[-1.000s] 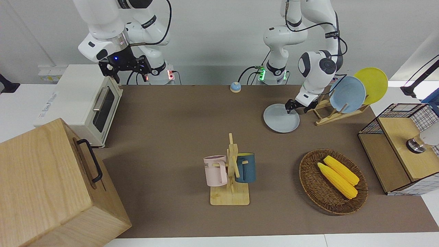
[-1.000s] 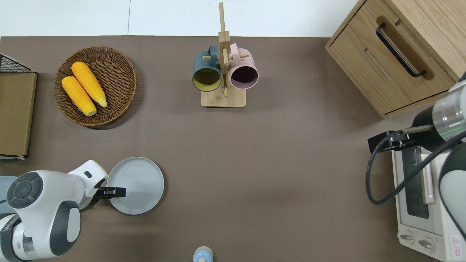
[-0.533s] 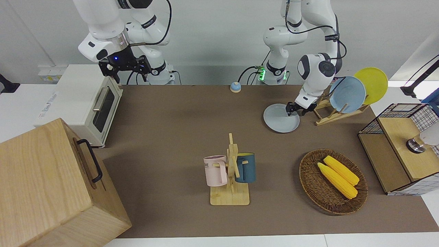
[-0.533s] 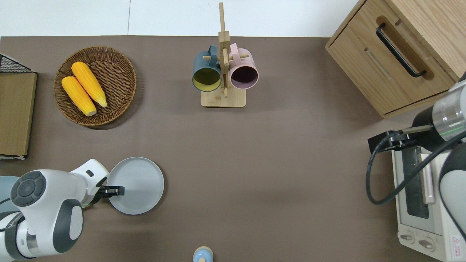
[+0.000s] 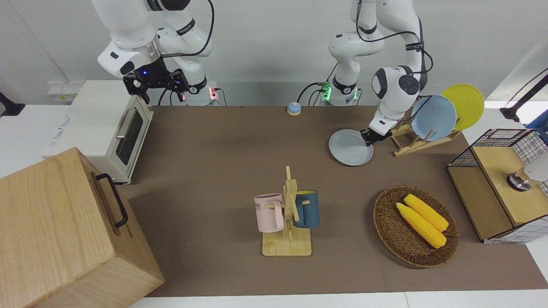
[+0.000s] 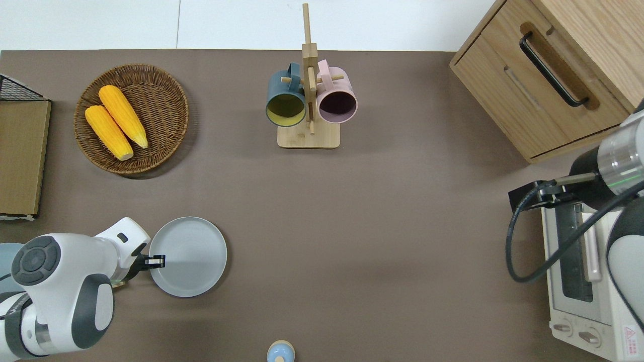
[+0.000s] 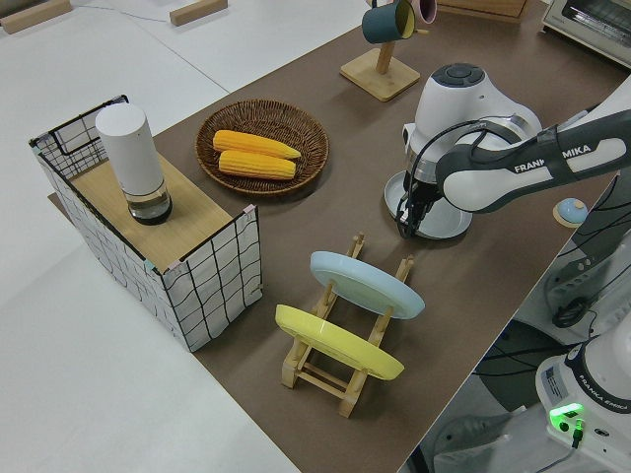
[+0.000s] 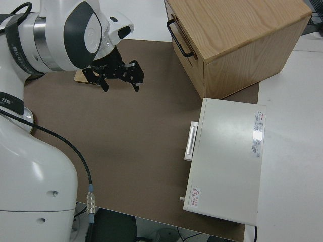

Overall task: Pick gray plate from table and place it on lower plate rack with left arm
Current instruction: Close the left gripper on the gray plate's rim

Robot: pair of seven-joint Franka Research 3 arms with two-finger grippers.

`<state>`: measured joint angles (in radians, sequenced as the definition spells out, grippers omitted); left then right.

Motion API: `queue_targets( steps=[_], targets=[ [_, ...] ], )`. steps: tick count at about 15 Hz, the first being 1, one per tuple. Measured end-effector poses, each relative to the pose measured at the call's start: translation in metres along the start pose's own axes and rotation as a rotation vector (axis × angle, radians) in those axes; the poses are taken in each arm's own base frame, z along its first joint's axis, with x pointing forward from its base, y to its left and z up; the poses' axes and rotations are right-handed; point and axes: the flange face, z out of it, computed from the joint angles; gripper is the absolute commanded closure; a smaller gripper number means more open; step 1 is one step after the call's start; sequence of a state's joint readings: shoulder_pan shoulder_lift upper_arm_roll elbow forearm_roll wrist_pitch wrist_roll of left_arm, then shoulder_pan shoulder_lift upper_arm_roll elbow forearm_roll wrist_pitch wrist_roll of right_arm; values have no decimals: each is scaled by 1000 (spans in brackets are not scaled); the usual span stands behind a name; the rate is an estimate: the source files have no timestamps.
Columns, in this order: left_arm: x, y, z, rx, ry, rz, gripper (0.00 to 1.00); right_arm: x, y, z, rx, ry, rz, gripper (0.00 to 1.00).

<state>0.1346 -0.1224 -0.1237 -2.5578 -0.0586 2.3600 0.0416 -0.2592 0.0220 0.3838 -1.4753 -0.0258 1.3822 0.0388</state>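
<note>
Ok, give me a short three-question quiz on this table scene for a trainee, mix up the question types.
1. True or false: the gray plate already stands in the lower plate rack.
2. Which gripper is at the gray plate's rim? A) left gripper B) right gripper
3. Fill in: the wicker basket holds two ears of ____.

Key
1. False; it lies flat on the table.
2. A; the right arm is parked.
3. Corn.
</note>
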Motion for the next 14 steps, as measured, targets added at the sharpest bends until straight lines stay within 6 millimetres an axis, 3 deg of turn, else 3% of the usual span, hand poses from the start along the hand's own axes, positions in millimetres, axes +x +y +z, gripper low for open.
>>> queue_targets(
  steps=[6,14],
  targets=[
    [6,4,-11,-3,1,7,1000,0,0,0,0,0,0,17],
    [17,17,-73,-2,-54,35,1000,0,0,0,0,0,0,17]
  ],
)
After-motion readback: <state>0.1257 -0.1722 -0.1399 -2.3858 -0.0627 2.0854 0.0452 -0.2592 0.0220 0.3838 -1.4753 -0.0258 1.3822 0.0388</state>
